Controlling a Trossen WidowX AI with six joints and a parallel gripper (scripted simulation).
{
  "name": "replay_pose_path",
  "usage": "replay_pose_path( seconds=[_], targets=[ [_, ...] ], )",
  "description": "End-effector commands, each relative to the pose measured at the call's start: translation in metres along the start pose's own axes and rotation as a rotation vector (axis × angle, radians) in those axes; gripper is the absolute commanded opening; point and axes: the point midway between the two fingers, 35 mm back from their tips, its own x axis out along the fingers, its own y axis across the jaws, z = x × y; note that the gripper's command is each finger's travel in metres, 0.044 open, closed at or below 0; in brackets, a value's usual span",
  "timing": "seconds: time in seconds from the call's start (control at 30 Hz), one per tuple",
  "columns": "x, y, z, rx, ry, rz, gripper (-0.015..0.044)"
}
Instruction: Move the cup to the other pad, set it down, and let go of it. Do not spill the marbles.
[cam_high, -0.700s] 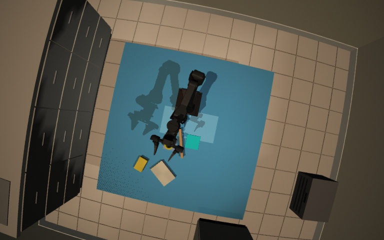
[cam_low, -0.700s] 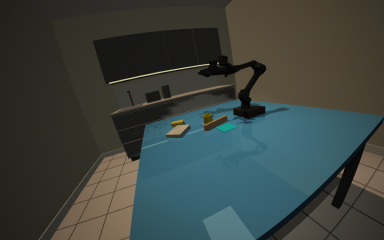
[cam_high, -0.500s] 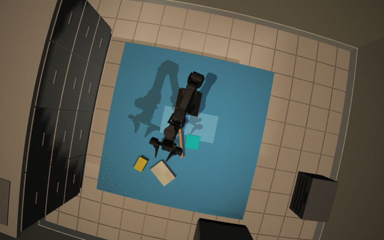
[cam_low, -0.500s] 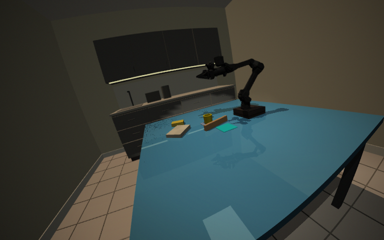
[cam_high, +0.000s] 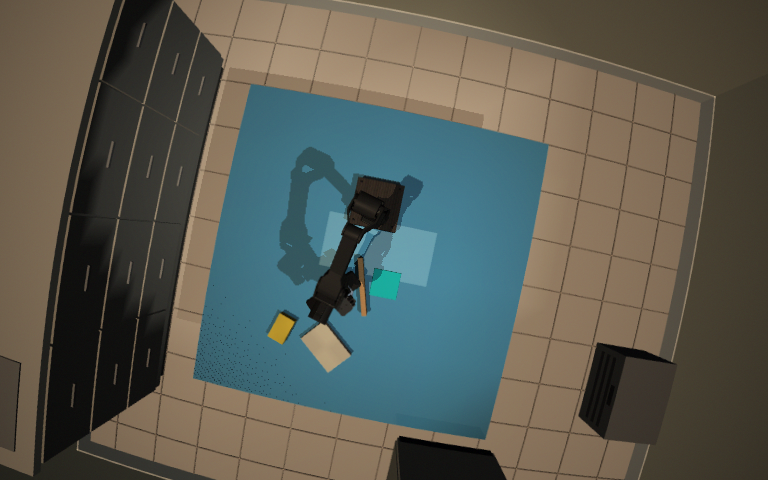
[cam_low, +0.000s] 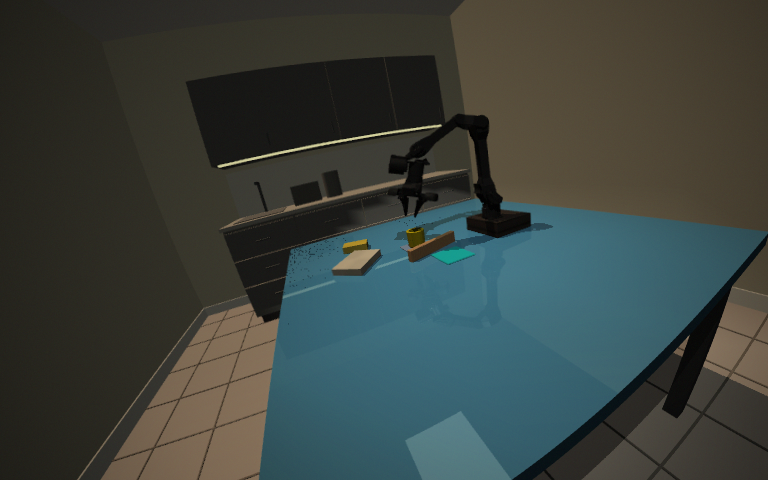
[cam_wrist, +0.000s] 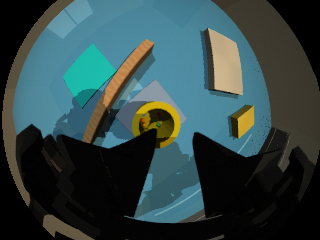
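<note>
1. In the exterior view, the yellow block (cam_low: 355, 245) and tan slab (cam_low: 356, 262) lay left of centre.
2. The cup (cam_low: 415, 236) stood mid-frame on a grey pad (cam_wrist: 155, 95), mostly hidden; its marbles were hard to make out.
3. The gripper (cam_low: 414, 213) hung above the cup, jaws partly open, holding nothing.
4. Rightward lay the wooden bar (cam_low: 431, 246) and teal pad (cam_low: 453, 255).

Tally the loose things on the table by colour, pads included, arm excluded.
Yellow: 2, the cup and the small block
Teal: 1, the pad
Grey: 1, the pad under the cup
Tan: 1, the flat slab
Brown: 1, the long bar
Total: 6
</note>
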Motion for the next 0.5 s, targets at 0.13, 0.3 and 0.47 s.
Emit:
replay_pose_path(
  seconds=[0.13,0.3,0.47],
  targets=[
    [0.0218,0.0323,-0.0155,-0.231,0.122,0.273,0.0167],
    [0.0226,0.0324,-0.0155,-0.231,0.122,0.273,0.0167],
    [0.0288,0.0337,-0.016,-0.231,0.122,0.273,0.0167]
  ],
)
